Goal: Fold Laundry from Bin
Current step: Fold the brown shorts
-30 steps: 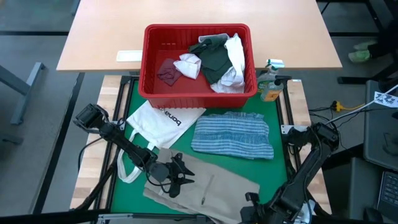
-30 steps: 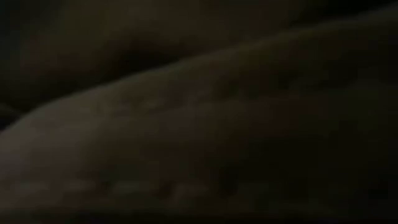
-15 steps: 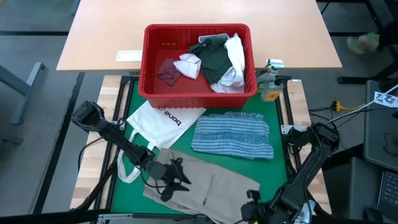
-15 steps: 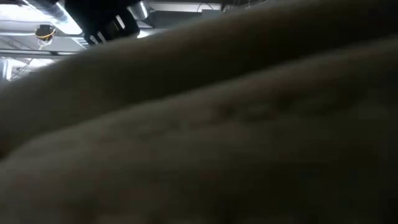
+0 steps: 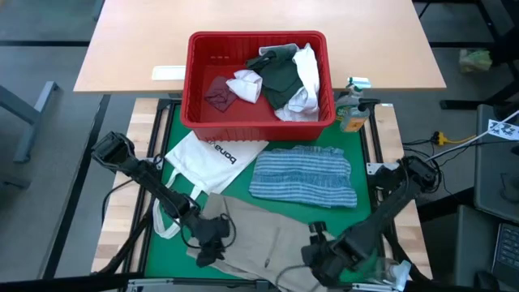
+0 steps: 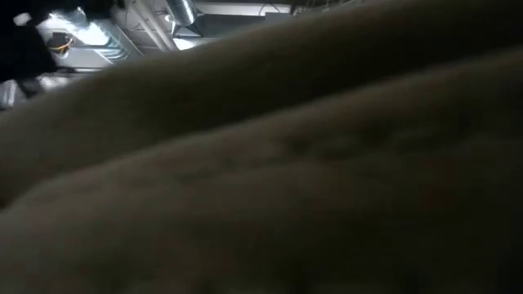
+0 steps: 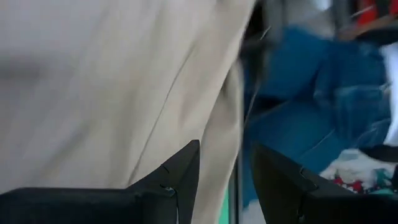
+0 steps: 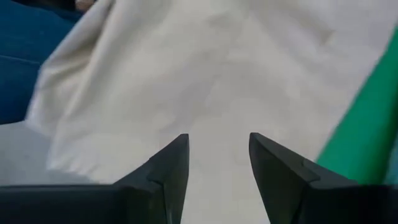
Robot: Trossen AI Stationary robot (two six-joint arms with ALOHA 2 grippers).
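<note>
- low view almost fully blocked by tan shirt (image 6: 310,180) folds, only ceiling strip visible
- left gripper (image 7: 225,180) fingers parted, shirt edge between them, grip unclear
- right gripper (image 8: 217,163) fingers spread, released over shirt
- shirt at table's near edge; blue-striped cloth (image 5: 304,176) beyond it; bin (image 5: 199,89) behind

**Colours on the table**

The rectangular plastic bin (image 5: 195,89) was bright red. Inside it lay a maroon piece (image 5: 219,93), a crumpled white piece (image 5: 246,84) and a dark green-grey top (image 5: 280,79). The mat on the table (image 5: 365,174) was green. The folded cloth (image 5: 304,176) showed blue and pale stripes. The flat tote bag (image 5: 203,158) was white with black lettering. The spread shirt (image 5: 280,239) was plain tan.
</note>
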